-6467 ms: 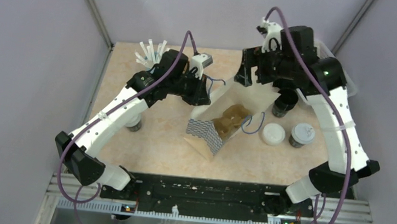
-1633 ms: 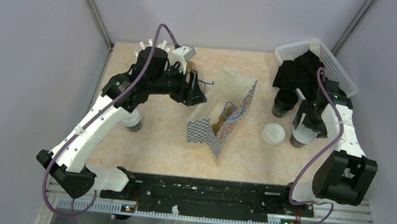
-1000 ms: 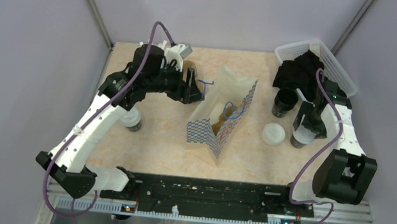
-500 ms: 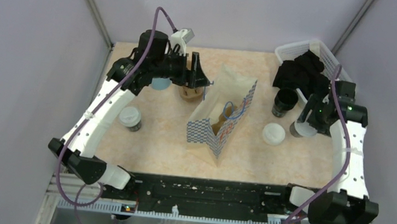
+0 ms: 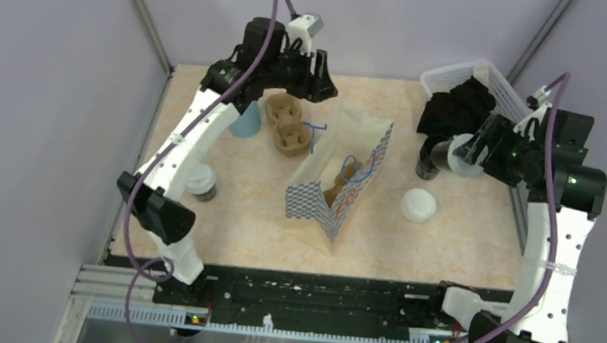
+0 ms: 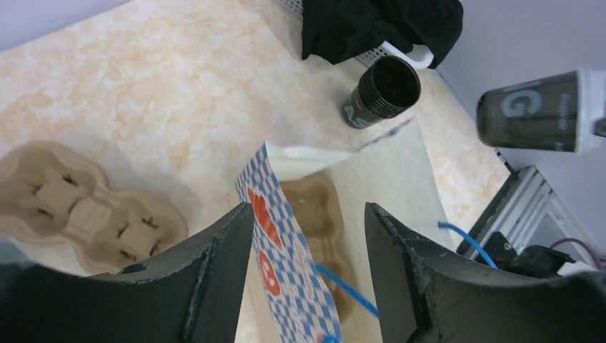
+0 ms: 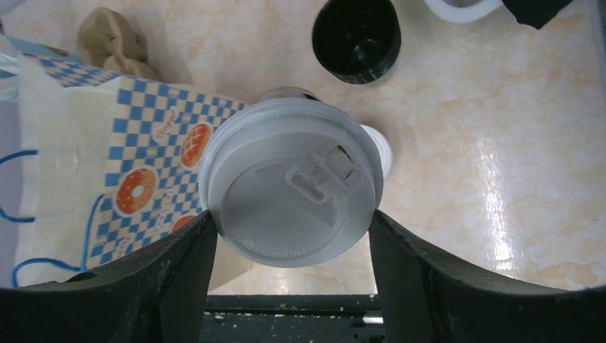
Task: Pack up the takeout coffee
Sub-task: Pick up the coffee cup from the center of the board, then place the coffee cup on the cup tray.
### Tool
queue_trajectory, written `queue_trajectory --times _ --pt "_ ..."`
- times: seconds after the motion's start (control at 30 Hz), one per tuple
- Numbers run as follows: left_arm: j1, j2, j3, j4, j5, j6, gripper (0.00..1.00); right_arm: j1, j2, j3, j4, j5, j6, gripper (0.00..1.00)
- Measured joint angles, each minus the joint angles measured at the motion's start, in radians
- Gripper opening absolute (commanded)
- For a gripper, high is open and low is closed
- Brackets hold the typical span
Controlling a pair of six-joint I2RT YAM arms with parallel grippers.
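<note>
Right gripper (image 7: 289,223) clamped on a lidded cup (image 7: 289,189), fingers on the sides of the white lid; nothing else between them. The cup hangs in the air at mid-right of the overhead frame, off the table (image 5: 237,215), right of the paper bag (image 5: 340,175); whether it hangs level I cannot tell. Left gripper (image 6: 307,279) spread wide and empty, high up, just left of and behind the bag's mouth.

Second lidded cup (image 5: 198,180) stands at centre-left of the overhead frame; unlidded cup (image 6: 382,89) and loose lid (image 5: 419,205) sit on the table to the right of the bag. A pulp carrier (image 6: 314,211) lies inside the bag.

Judgement: the paper wall is thin and likely dents under a hard squeeze; the lid is only pressed on, so never lift by it; probably light, contents unknown, so keep it upright. Best hold is high on the wall, under the stiffer rolled rim. The bag looks flimsy and its mouth narrow.
</note>
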Motion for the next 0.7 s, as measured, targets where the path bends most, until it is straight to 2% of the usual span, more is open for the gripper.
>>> queue_trajectory --times 0.1,0.33,0.47,0.6,0.7 --pt "-0.004 0.103 0.098 -0.021 0.013 0.027 0.67 0.002 0.022 0.078 -0.022 -0.039 0.001 0.68" --pt "-0.065 0.188 0.108 -0.105 -0.098 0.035 0.58 0.009 0.088 0.22 -0.068 -0.091 0.009 0.67" --pt "-0.087 0.188 0.097 -0.123 -0.166 0.038 0.48 0.02 0.116 0.288 -0.076 -0.123 0.025 0.66" --pt "-0.085 0.188 0.065 -0.128 -0.216 0.038 0.28 0.077 0.141 0.32 -0.073 -0.144 0.052 0.66" --pt "-0.084 0.188 0.052 -0.129 -0.243 0.027 0.18 0.157 0.172 0.348 -0.067 -0.145 0.079 0.66"
